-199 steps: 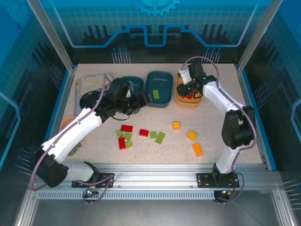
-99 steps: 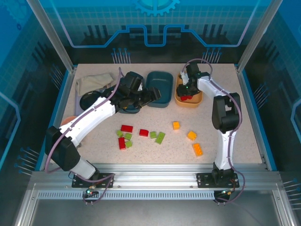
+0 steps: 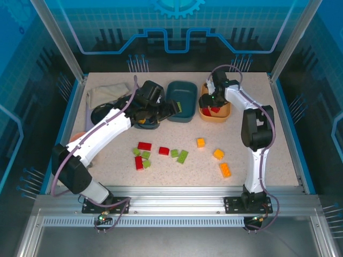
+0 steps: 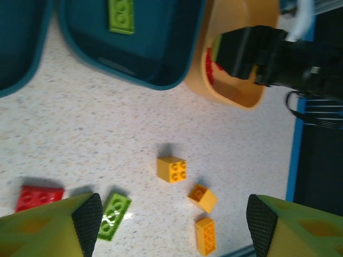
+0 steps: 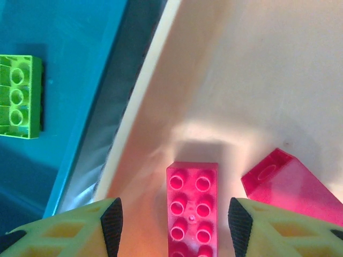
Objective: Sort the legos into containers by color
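Where the counter (image 3: 257,134) starts at the left, a beige cloth (image 3: 104,92), a black round dish (image 3: 101,115) and the rim of a pink bowl (image 3: 75,138) lie behind the left arm. That arm stretches from its near base up and rightward, with its wrist above the left teal tub (image 4: 19,43). The left gripper (image 3: 172,110) hangs tilted over the near rim of the middle teal tub (image 3: 185,90), its jaws spread wide and holding nothing. On that tub's floor a green oblong brick (image 4: 121,15) lies studs down, its long axis running up and down the left wrist view. Nearer on the counter the loose bricks are scattered, all apart from the tubs. Three red bricks (image 3: 144,145) and several green bricks (image 3: 183,157) cluster at mid-left, the rightmost green one oblong and lying on a diagonal. To their right lie three orange-yellow bricks (image 3: 200,142): two are squarish, and the nearest is oblong with its long axis running roughly near to far. The light orange tub (image 3: 226,114) touches the middle tub's right side. The right arm rises from its base, folds at a high elbow and comes back left over that tub, so the right gripper (image 3: 211,101) points down into it. Its jaws stand open astride a red oblong brick (image 5: 192,206) without touching it; the brick lies studs up, with its long axis pointing straight away from the jaws. A second red piece (image 5: 289,187) lies skewed just to its right.
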